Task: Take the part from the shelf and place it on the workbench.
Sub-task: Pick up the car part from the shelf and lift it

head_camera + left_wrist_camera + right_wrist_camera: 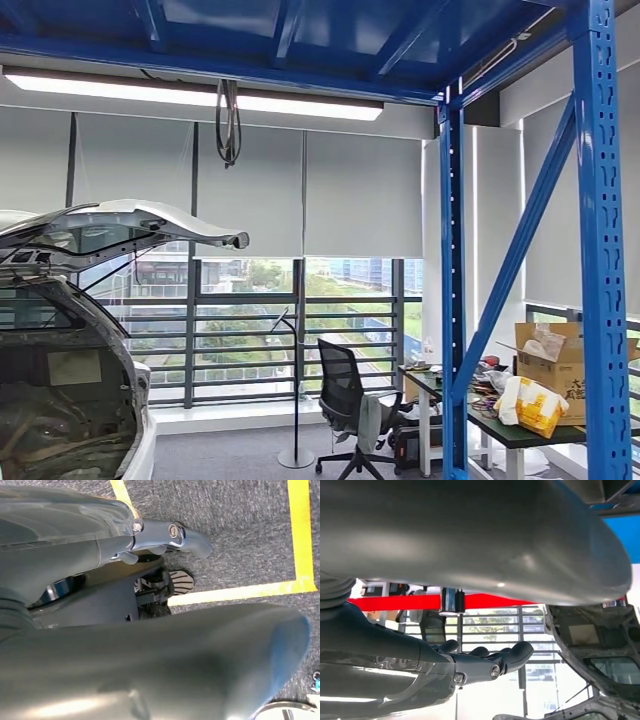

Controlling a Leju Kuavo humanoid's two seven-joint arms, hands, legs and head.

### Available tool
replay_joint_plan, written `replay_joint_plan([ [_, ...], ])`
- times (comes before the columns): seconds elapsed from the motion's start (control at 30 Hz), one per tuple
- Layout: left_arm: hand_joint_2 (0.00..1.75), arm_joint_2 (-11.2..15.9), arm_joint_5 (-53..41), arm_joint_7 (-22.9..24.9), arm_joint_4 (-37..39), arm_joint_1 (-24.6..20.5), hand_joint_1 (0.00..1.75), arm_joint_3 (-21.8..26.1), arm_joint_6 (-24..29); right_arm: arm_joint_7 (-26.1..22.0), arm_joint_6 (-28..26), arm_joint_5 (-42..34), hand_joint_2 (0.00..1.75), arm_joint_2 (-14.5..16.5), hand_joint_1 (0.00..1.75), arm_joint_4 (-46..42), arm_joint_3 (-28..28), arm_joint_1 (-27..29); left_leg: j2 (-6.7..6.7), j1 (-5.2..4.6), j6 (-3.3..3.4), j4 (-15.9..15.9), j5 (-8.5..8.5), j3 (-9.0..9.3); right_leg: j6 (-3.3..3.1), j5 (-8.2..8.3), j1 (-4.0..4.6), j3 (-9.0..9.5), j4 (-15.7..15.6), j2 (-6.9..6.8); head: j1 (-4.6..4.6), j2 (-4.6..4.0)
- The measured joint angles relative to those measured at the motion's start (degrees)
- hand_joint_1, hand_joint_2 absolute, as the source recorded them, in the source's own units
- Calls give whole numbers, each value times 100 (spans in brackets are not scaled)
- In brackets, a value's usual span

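Observation:
A blue steel shelf frame point(602, 250) with a slanted brace stands at the right of the head view, and its blue deck runs overhead. I cannot make out the part in any view. My left hand point(94, 555) hangs over grey carpet with its fingers point(181, 535) stretched out and its thumb point(188, 655) apart from them, holding nothing. My right hand point(433, 655) is raised, with its fingers point(508, 657) stretched out and its thumb point(490, 540) apart, also holding nothing.
A white car point(68, 330) with its tailgate raised stands at the left. A black office chair point(347, 400), a floor lamp point(294, 400) and a cluttered desk point(521, 435) with a cardboard box point(558, 365) stand by the windows. Yellow floor tape point(302, 535) marks the carpet.

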Motion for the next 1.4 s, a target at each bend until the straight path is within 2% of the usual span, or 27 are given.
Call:
replay_joint_plan([
  [0.07,0,1,19,-38,-1,0,0,4,31,9,-7,24,0,-9,0,-36,-21,9,0,-1,0,0,0,0,0,0,-1,0,0,0,0,0],
  [0.2,175,3,30,-155,0,-50,0,7,34,66,-15,81,0,-13,0,-98,-57,17,0,-1,1,0,0,0,0,0,-1,0,0,-1,0,0],
  [1.4,175,20,38,-80,1,-95,0,2,48,27,-243,146,0,-7,0,122,-236,182,0,-1,1,0,-1,0,0,0,-1,0,0,-4,0,0],
])
